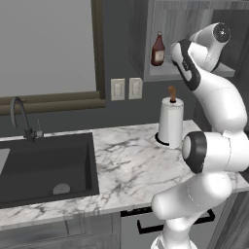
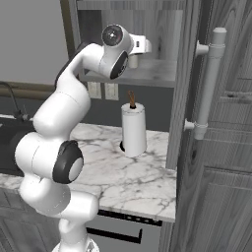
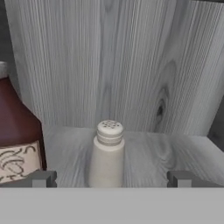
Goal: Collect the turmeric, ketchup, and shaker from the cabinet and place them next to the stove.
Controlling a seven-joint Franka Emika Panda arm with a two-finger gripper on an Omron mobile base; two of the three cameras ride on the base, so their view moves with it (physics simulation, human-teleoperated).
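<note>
Nearest you, the gripper (image 3: 112, 178) is spread wide and grasping nothing, its two dark fingertips (image 3: 40, 178) standing one to each side of the shaker (image 3: 107, 153), so you are lined up to close on it rather than on its neighbour. The shaker stands upright on the cabinet (image 3: 144, 78) shelf, centred between the tips and apart from both, which suggests the approach is nearly done and only a short push forward and a squeeze remain. Just to its left in the hand view is the ketchup (image 1: 158, 49), close enough that the left tip could brush it if you drift; keep your line straight. The arm reaches up and in because the shelf sits high above the tabletop (image 1: 131, 160), where a paper-towel roll (image 1: 170, 121) stands below the cabinet. Behind the shaker is the pale wood-grain back wall. I cannot spot the turmeric or the stove here.
</note>
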